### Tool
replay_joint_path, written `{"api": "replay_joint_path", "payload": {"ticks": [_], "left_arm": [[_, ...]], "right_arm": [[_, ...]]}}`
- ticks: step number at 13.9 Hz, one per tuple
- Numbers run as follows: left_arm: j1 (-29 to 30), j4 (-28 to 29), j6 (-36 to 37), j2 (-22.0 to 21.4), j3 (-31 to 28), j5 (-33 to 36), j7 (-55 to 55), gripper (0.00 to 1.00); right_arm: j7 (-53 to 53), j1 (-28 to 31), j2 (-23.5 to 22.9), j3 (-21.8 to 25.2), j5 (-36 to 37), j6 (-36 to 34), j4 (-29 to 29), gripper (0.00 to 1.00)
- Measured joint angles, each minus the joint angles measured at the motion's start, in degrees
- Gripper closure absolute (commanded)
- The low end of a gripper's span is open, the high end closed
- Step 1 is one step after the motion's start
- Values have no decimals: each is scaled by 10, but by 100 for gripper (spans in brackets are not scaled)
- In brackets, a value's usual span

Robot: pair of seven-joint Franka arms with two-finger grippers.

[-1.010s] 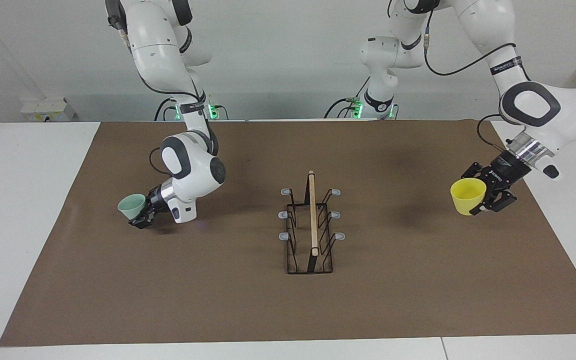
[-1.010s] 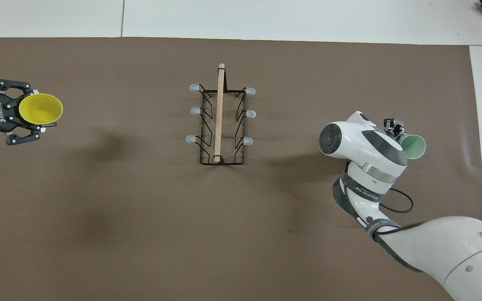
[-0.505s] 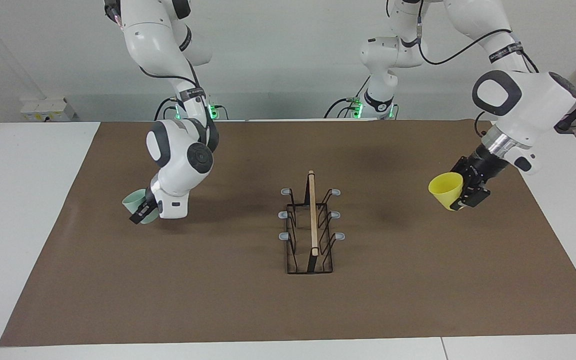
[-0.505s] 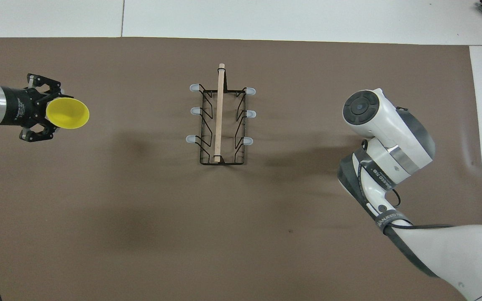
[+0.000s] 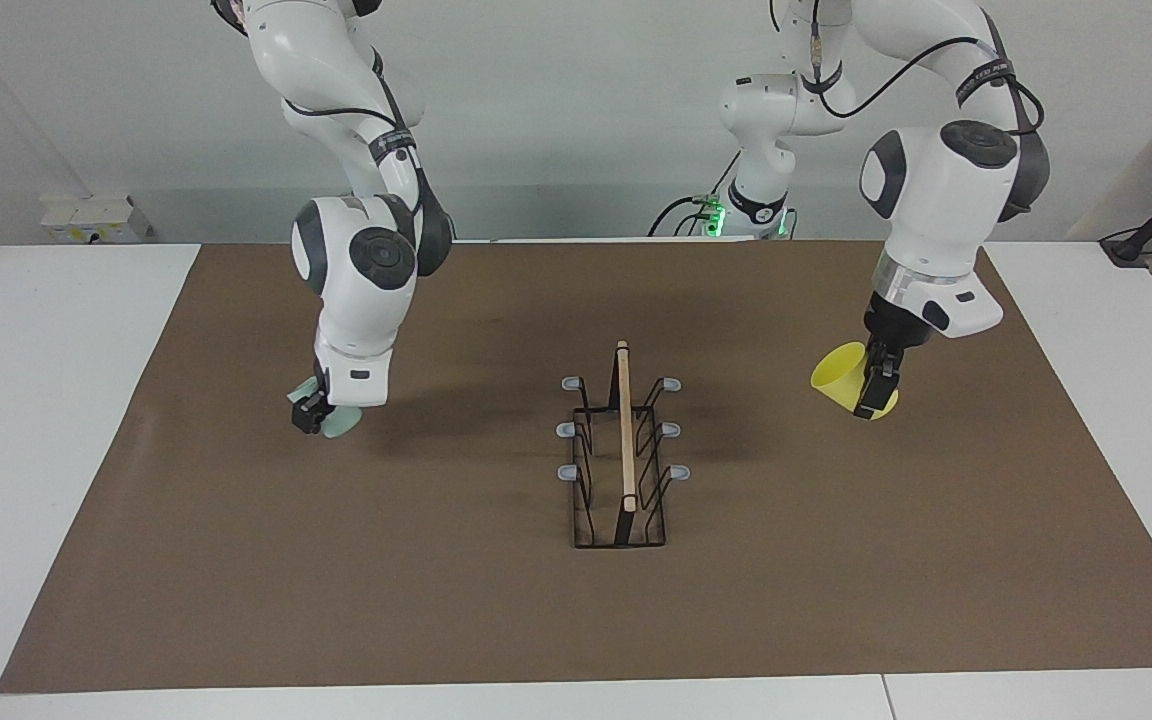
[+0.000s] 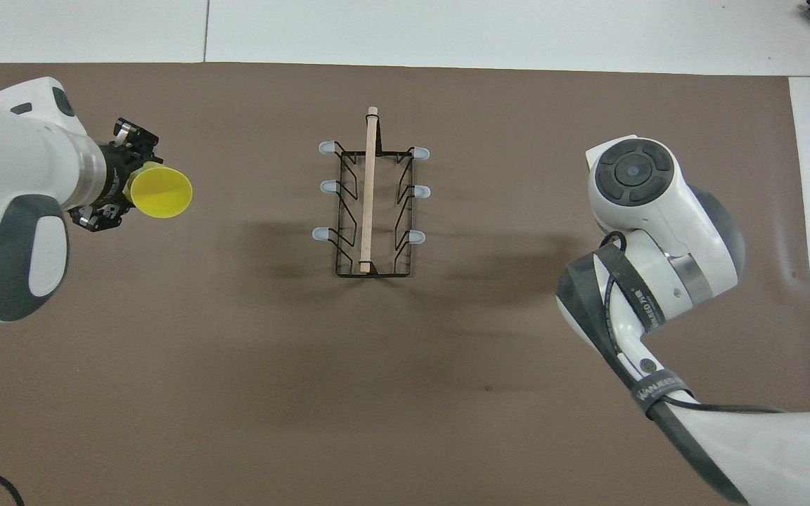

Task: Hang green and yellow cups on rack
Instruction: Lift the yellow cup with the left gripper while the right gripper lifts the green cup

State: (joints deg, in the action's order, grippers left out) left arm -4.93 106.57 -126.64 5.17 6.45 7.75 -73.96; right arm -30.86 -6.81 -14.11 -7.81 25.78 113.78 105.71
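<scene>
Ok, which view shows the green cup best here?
The facing view. The green cup peeks out below the right hand, which grips it above the brown mat, toward the right arm's end. In the overhead view the right arm's own body hides the cup completely.

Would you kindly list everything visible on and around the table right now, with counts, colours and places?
Yellow cup: one, bright yellow, held tilted in the left claw above the mat at the left arm's end.
Green cup: one, pale mint, held in the right claw just above the mat at the right arm's end, mostly hidden by the arm.
Rack: one, black wire with a light wooden top bar and six grey-tipped prongs, at the middle of the mat, nothing on it.
Mat: one, brown, covering most of the table.
Table: one, white.
Left claw: one, black, shut on the yellow cup.
Right claw: one, black, shut on the green cup.
</scene>
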Motion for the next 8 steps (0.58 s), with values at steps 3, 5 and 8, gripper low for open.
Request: {"api": "replay_joint_path", "payload": {"ticks": [3, 5, 8], "left_arm": [[0, 6, -15, 0, 48, 123, -56, 100], [0, 15, -33, 0, 74, 193, -84, 100], [0, 39, -60, -1, 108, 300, -158, 100]], "right_arm": [[1, -4, 6, -15, -85, 1, -35, 79], [1, -1, 11, -14, -137, 18, -47, 79], [1, 5, 17, -14, -194, 78, -50, 79]]}}
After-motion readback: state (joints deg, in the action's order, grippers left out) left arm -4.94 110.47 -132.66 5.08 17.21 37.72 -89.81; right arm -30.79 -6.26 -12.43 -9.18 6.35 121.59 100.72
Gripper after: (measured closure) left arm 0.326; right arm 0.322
